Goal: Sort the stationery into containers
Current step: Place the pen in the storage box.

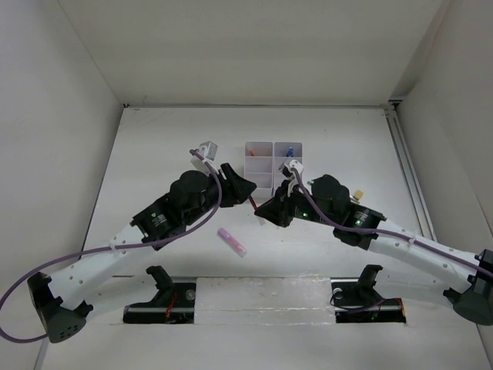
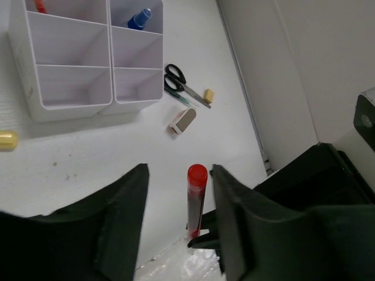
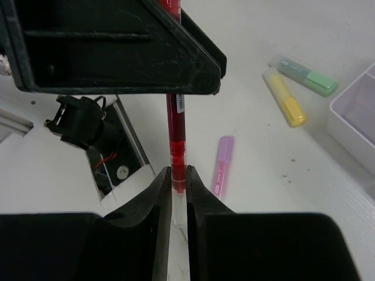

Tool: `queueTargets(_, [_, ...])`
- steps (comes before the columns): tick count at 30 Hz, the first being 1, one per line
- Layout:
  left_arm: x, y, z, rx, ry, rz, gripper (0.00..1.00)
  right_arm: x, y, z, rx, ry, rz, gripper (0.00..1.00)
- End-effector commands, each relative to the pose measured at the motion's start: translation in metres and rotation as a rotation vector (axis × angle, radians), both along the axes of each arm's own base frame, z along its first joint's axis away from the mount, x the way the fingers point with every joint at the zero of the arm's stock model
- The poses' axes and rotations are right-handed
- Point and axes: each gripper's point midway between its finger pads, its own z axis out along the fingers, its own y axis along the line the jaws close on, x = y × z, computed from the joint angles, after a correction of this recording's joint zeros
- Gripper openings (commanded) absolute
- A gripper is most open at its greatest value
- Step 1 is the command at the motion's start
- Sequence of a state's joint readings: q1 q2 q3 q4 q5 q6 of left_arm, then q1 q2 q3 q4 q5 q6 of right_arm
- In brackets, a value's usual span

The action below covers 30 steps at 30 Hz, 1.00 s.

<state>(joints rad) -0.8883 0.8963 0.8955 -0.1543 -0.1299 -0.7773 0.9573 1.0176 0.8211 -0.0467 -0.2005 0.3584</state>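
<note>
A thin red pen (image 3: 177,129) is held up off the table, and my right gripper (image 3: 178,178) is shut on its clear lower end. My left gripper (image 2: 180,175) straddles the pen's red-capped end (image 2: 196,196). Its jaws stand apart, with the pen close against the right finger and a clear gap on the left. From above, both grippers meet at the pen (image 1: 256,203) just in front of the white organiser tray (image 1: 271,163). The tray (image 2: 76,105) holds a blue piece (image 2: 139,19) in a far compartment.
A pink highlighter (image 3: 221,165) lies on the table below the pen, with yellow (image 3: 284,99) and green (image 3: 307,76) highlighters beyond it. Black-handled scissors (image 2: 181,82), a beige eraser block (image 2: 183,120) and a small tan piece (image 2: 208,95) lie to the right of the tray.
</note>
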Motion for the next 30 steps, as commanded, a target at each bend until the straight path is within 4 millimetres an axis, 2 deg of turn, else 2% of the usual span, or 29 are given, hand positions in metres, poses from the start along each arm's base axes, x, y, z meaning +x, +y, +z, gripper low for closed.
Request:
queueTargets(1, [0.003, -0.012, 0.020, -0.072, -0.045, -0.032, 0.38, 0.001, 0.006, 0.034, 0.104, -0.076, 0.007, 0.00])
queueTargets(2, [0.001, -0.014, 0.020, -0.075, -0.043, -0.045, 0.35, 0.003, 0.005, 0.029, 0.095, -0.073, -0.006, 0.00])
queueTargets(4, [0.001, -0.017, 0.019, -0.078, -0.041, -0.057, 0.16, 0.009, 0.005, 0.036, 0.124, -0.076, -0.042, 0.00])
queueTargets(6, [0.002, -0.019, 0.018, -0.078, -0.041, -0.057, 0.00, 0.013, 0.007, 0.029, 0.113, -0.070, -0.052, 0.00])
queueTargets(8, [0.006, -0.020, 0.023, -0.078, -0.057, -0.047, 0.00, 0.015, 0.009, 0.028, 0.118, -0.063, -0.063, 0.00])
queueTargets(9, [0.007, -0.022, 0.019, -0.070, -0.051, -0.047, 0.00, 0.017, 0.011, 0.027, 0.118, -0.063, -0.063, 0.09])
queueTargets(10, [0.013, -0.018, 0.021, -0.064, -0.070, -0.016, 0.00, 0.017, 0.011, 0.027, 0.118, -0.063, -0.063, 0.35])
queueTargets(11, [0.017, -0.017, 0.017, -0.053, -0.067, 0.003, 0.00, 0.024, 0.007, 0.027, 0.123, -0.052, -0.116, 0.72])
queueTargets(12, [0.020, -0.015, 0.021, -0.048, -0.083, 0.023, 0.00, 0.028, 0.006, 0.027, 0.126, -0.045, -0.146, 1.00])
queueTargets(13, [0.028, -0.012, 0.024, -0.045, -0.095, 0.066, 0.00, 0.031, 0.002, 0.026, 0.129, -0.040, -0.175, 1.00])
queueTargets(14, [0.034, -0.011, 0.018, -0.020, -0.096, 0.089, 0.00, 0.037, -0.005, 0.026, 0.127, -0.033, -0.229, 1.00])
queueTargets(15, [0.039, -0.009, 0.027, -0.027, -0.110, 0.116, 0.00, 0.039, -0.011, 0.023, 0.123, -0.023, -0.263, 1.00])
queueTargets(17, [0.051, -0.003, 0.029, 0.001, -0.137, 0.184, 0.00, 0.039, -0.029, 0.021, 0.129, 0.009, -0.339, 1.00])
queueTargets(18, [0.059, -0.003, 0.028, 0.021, -0.151, 0.206, 0.00, 0.046, -0.042, 0.021, 0.131, 0.012, -0.423, 1.00])
queueTargets(19, [0.065, -0.003, 0.037, 0.014, -0.172, 0.230, 0.00, 0.046, -0.051, 0.016, 0.128, 0.023, -0.456, 1.00])
queueTargets(20, [0.073, 0.003, 0.037, 0.046, -0.189, 0.283, 0.00, 0.043, -0.063, 0.031, 0.180, 0.023, -0.485, 1.00])
queueTargets(21, [0.082, 0.001, 0.032, 0.065, -0.186, 0.313, 0.00, 0.043, -0.075, 0.024, 0.166, 0.035, -0.532, 1.00])
queueTargets(23, [0.095, -0.001, 0.043, 0.070, -0.218, 0.358, 0.00, 0.035, -0.091, 0.034, 0.212, 0.039, -0.551, 1.00])
queueTargets(24, [0.108, 0.007, 0.043, 0.085, -0.225, 0.406, 0.00, 0.033, -0.097, 0.031, 0.195, 0.042, -0.562, 1.00])
queueTargets(25, [0.121, 0.003, 0.033, 0.106, -0.210, 0.411, 0.00, 0.030, -0.101, 0.032, 0.203, 0.053, -0.565, 1.00])
queueTargets(26, [0.133, 0.002, 0.041, 0.083, -0.218, 0.415, 0.00, 0.027, -0.104, 0.031, 0.197, 0.055, -0.565, 1.00])
queueTargets(27, [0.141, -0.002, 0.039, 0.068, -0.207, 0.391, 0.00, 0.023, -0.110, 0.038, 0.219, 0.060, -0.566, 1.00])
queueTargets(28, [0.161, 0.005, 0.022, 0.092, -0.184, 0.414, 0.00, 0.017, -0.111, 0.032, 0.196, 0.070, -0.550, 1.00])
queueTargets(29, [0.172, 0.003, 0.033, 0.050, -0.200, 0.414, 0.00, 0.015, -0.114, 0.032, 0.196, 0.071, -0.550, 1.00])
queueTargets(30, [0.179, 0.002, 0.033, 0.055, -0.207, 0.412, 0.00, 0.011, -0.119, 0.037, 0.217, 0.072, -0.550, 1.00])
